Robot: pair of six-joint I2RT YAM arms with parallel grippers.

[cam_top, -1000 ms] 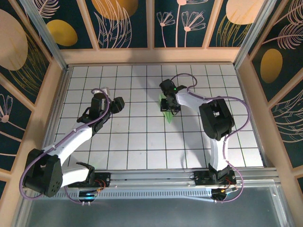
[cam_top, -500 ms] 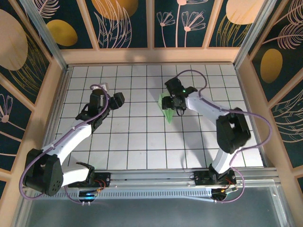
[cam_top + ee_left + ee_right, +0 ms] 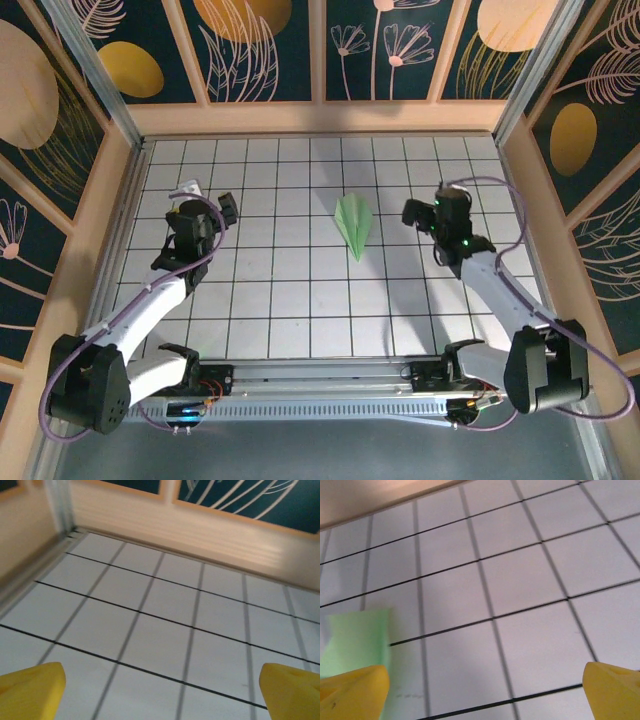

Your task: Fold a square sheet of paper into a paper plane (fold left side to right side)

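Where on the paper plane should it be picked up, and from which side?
Probably the wide middle of the paper plane, along its right edge, coming from the right, where the right gripper stands nearest, jaws open. It lies flat on the table, slim point toward the near edge, so a low sideways slide under that edge suits better than pinching the narrow tip.

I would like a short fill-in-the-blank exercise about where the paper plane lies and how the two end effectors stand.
1. The paper plane lies on the table, ____ the two arms.
2. Its sharp tip points toward the ____ edge of the table.
3. The left end effector and the right end effector are both ____, holding nothing.

Missing words: between; near; open
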